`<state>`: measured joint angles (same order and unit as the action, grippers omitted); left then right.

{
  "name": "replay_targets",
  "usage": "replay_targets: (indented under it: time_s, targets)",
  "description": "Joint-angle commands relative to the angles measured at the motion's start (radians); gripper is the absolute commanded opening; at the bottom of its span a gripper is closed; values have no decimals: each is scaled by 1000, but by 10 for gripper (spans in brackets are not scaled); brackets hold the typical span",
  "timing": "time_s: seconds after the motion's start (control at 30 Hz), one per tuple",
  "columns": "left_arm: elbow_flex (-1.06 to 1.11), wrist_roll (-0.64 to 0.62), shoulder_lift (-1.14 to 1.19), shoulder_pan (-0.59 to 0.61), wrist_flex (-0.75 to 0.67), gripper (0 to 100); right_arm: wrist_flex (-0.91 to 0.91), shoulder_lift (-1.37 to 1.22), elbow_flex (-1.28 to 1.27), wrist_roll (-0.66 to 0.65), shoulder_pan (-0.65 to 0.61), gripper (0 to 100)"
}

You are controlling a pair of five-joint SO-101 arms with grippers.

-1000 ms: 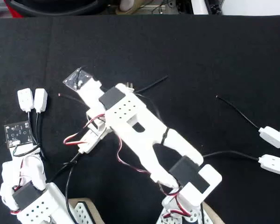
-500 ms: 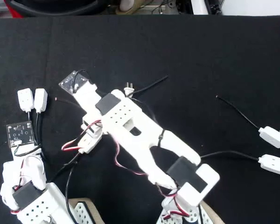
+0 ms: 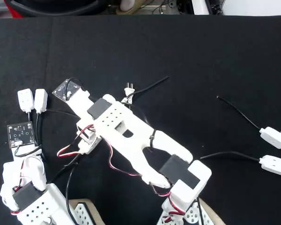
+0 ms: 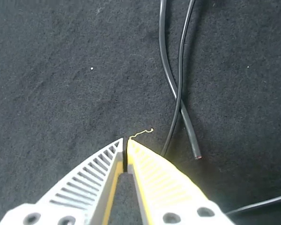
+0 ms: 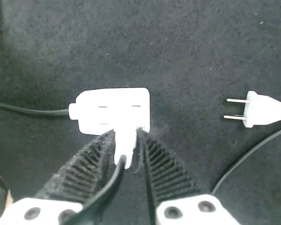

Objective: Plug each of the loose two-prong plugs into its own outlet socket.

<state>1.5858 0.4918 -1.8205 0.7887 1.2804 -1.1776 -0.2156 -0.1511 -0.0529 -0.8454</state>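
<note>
While right gripper clamps white plug against outlet socket, left gripper closed; 1 loose plug nearby.

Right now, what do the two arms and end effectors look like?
Left arm and right arm: white, black motor blocks, loose red, white and black wires. Left end effector: white ribbed fingers, yellow inside. Right end effector: black ribbed fingers on white bases.

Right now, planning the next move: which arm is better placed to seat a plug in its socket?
Right: its fingers hold a plug at the socket; the left fingers are shut beside cables.
</note>
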Motion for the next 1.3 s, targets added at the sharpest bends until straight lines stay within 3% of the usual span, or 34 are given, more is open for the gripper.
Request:
replay_targets:
  time_s: [0.0, 0.27, 0.53, 1.0, 1.27]
  targets:
    - [-1, 6, -3, -13, -5, 31, -3, -18, 7, -31, -14, 11]
    - [1, 6, -3, -13, -5, 32, -23, -18, -19, -43, -11, 11]
    - [1, 6, -3, -13, -5, 33, -23, -19, -19, -75, 77, 11]
    - [1, 6, -3, -15, -5, 33, -29, -16, -68, -80, 80, 11]
    - [8, 8, -3, -51, -6, 33, -158, -10, -113, -166, 238, 11]
